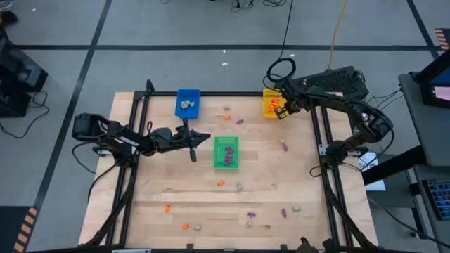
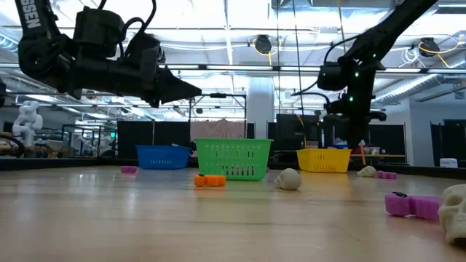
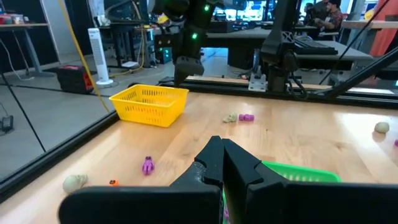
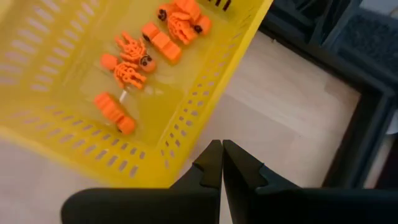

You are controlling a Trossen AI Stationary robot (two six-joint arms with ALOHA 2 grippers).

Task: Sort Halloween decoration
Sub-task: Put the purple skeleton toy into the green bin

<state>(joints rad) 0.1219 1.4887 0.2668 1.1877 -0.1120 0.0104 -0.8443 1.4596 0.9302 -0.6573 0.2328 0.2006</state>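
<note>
Left gripper [image 1: 194, 156] is pinched together, empty, betw. blue tray [image 1: 188, 102] & green tray [image 1: 226, 152]. Right gripper [image 1: 280, 114], also closed w/ nothing, hangs by yellow tray [image 1: 271, 102]. You've roughly half done: trinkets [image 1: 221, 183] litter the near table [image 1: 267, 197].

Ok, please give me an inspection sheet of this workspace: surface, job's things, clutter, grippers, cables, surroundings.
Surface: wooden table, dark frame rails.
Job's things: orange trinkets in yellow tray; purple trinkets in green tray; pale trinkets in blue tray; loose trinkets of all three colours scattered on the table.
Clutter: nothing seen.
Grippers: left gripper shut, empty, beside green tray; right gripper shut, empty, at yellow tray.
Cables: black cable loop behind yellow tray.
Surroundings: grey floor, black tape lines.
</note>
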